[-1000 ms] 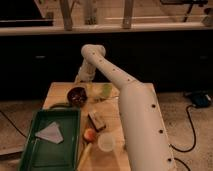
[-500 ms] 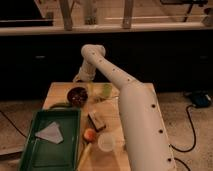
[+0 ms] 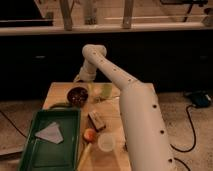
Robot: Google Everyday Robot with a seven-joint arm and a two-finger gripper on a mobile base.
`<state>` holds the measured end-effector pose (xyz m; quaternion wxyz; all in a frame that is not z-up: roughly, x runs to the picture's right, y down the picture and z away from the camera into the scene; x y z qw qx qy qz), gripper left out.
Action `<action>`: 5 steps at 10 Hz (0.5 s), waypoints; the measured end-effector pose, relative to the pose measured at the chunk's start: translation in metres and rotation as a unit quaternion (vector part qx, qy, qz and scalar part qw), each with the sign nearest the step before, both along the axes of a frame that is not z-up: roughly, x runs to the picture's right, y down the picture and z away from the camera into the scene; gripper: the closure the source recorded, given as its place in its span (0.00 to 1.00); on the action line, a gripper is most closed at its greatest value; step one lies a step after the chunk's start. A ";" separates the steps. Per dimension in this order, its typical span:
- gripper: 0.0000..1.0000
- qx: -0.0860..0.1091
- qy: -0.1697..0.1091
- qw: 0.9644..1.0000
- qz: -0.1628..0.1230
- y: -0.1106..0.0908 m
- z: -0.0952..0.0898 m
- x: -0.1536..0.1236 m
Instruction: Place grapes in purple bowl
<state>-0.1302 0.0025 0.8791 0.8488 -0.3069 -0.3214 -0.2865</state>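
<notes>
The purple bowl [image 3: 77, 95] stands at the back left of the wooden table [image 3: 59, 91], just behind the green tray. Its inside looks dark and reddish; I cannot tell whether the grapes lie in it, and I see no grape cluster elsewhere. My white arm reaches from the lower right up over the table and bends down at the far end. The gripper [image 3: 81, 81] hangs just above the bowl's far rim, close to it.
A large green tray [image 3: 37, 150] with a pale cloth [image 3: 50, 132] fills the front left. An orange fruit [image 3: 90, 134], a pale translucent cup [image 3: 106, 142], a brown block [image 3: 96, 120] and a light green object [image 3: 106, 90] stand alongside the arm.
</notes>
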 end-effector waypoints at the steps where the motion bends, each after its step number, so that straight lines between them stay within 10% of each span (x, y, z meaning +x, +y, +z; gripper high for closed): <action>1: 0.20 -0.003 -0.002 1.000 -0.001 0.001 0.000 0.001; 5: 0.20 -0.003 -0.001 1.000 -0.001 0.001 0.000 0.002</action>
